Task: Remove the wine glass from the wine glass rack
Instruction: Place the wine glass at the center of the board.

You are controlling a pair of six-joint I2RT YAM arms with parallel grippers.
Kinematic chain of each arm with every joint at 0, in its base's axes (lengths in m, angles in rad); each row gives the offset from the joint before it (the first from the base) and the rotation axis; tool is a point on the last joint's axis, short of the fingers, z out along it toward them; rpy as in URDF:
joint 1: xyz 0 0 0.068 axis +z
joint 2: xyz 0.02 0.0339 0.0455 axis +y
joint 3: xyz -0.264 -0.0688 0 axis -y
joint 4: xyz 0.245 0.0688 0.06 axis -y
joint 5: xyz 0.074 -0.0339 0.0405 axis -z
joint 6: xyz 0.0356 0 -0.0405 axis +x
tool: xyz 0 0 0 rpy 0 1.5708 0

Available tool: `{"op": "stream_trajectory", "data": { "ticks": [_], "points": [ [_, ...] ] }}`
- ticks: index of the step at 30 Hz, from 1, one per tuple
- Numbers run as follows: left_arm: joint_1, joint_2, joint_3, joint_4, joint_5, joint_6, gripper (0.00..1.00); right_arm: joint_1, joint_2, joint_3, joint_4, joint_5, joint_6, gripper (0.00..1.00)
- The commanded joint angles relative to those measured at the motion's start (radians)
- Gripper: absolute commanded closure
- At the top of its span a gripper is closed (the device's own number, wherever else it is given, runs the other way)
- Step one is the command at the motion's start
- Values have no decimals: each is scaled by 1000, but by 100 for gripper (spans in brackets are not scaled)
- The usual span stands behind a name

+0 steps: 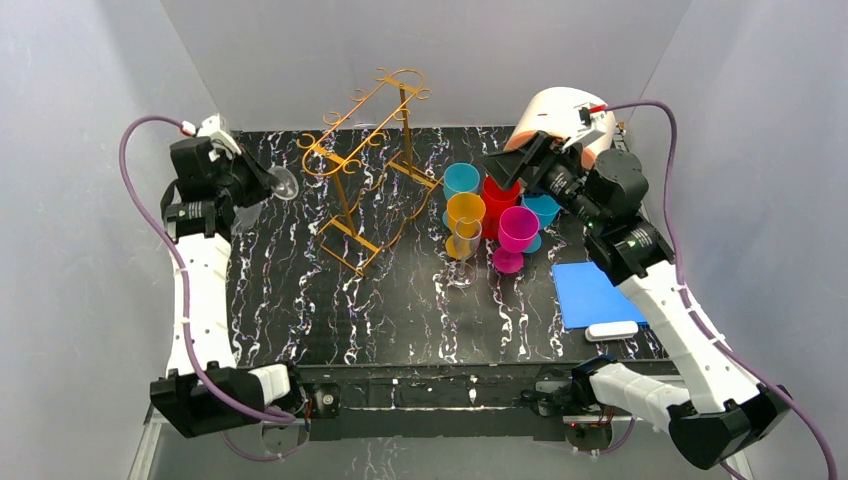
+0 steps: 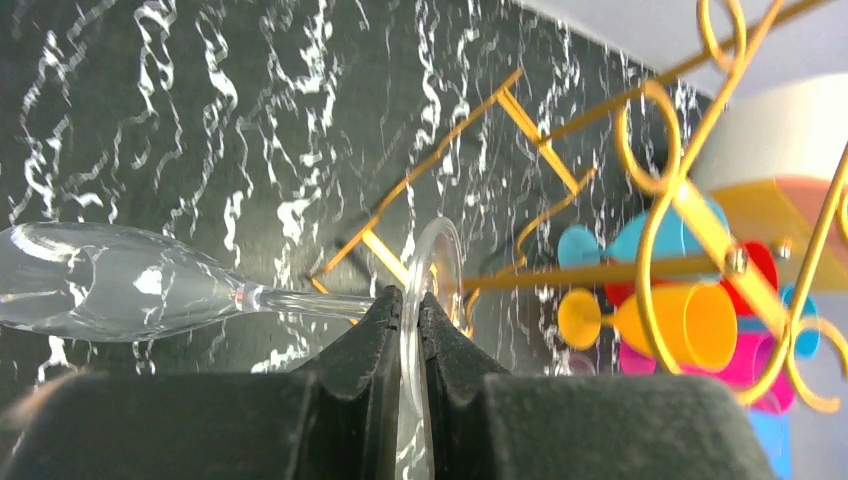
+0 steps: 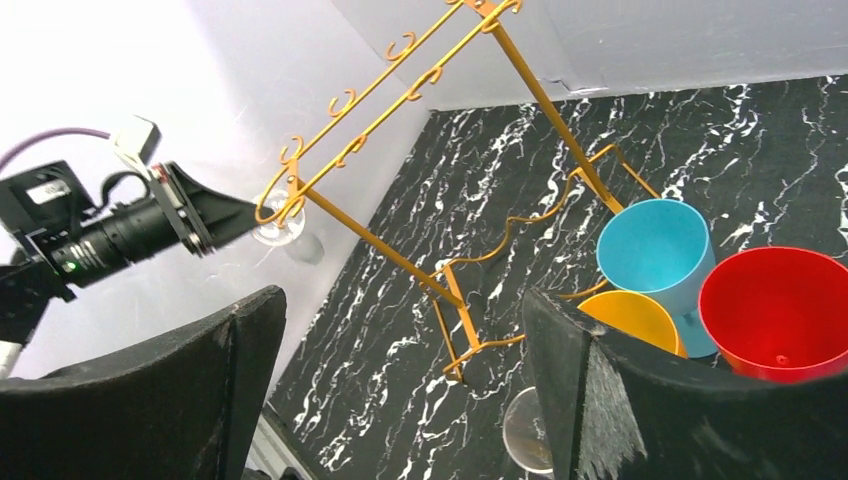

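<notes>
The gold wire wine glass rack (image 1: 372,150) stands at the back middle of the black marble table (image 1: 330,310). My left gripper (image 1: 262,180) is shut on the round foot of a clear wine glass (image 1: 283,184), held on its side in the air just off the rack's left curled end. In the left wrist view the fingertips (image 2: 388,305) pinch the foot (image 2: 440,262), and the bowl (image 2: 110,290) points left, with the rack (image 2: 690,215) to the right. My right gripper (image 3: 400,310) is open and empty above the cups; it sees the rack (image 3: 380,247) and the glass (image 3: 280,228).
A second clear glass (image 1: 465,250) stands among coloured plastic goblets: cyan (image 1: 461,180), orange (image 1: 466,212), red (image 1: 500,195), magenta (image 1: 518,228). A blue sheet (image 1: 590,292) and a white bar (image 1: 612,330) lie at the right. A white-peach object (image 1: 560,112) sits at the back right.
</notes>
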Motion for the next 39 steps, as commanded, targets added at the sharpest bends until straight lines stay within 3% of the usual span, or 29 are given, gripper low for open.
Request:
{"op": "stream_trajectory", "data": {
  "ticks": [1,6,11,16,20,27,33,36,39],
  "points": [
    [-4,-120,-67,-82,100,75,100,1,-47,-44,60,-58,30,4],
    [-5,-190,-192,-202,338,183,100,2,-110,-69,79,-391,63,1],
    [-12,-279,-326,-173,614,184,100,3,-148,-103,-32,-548,74,1],
    [-58,-331,-394,-158,559,169,100,4,-119,-102,-231,-573,80,1],
    [-126,-277,-404,-152,578,153,100,3,-107,-118,-197,-637,106,1],
    [-467,-271,-497,75,427,-19,100,2,-175,-233,-258,-563,108,1],
    [-552,-285,-478,132,375,-100,100,3,-220,-324,-26,-725,185,8],
    [-566,-297,-463,177,404,-139,100,3,-168,-334,-14,-692,190,16],
    [-603,-303,-474,226,392,-200,100,7,-135,-375,51,-663,270,17]
  ]
}}
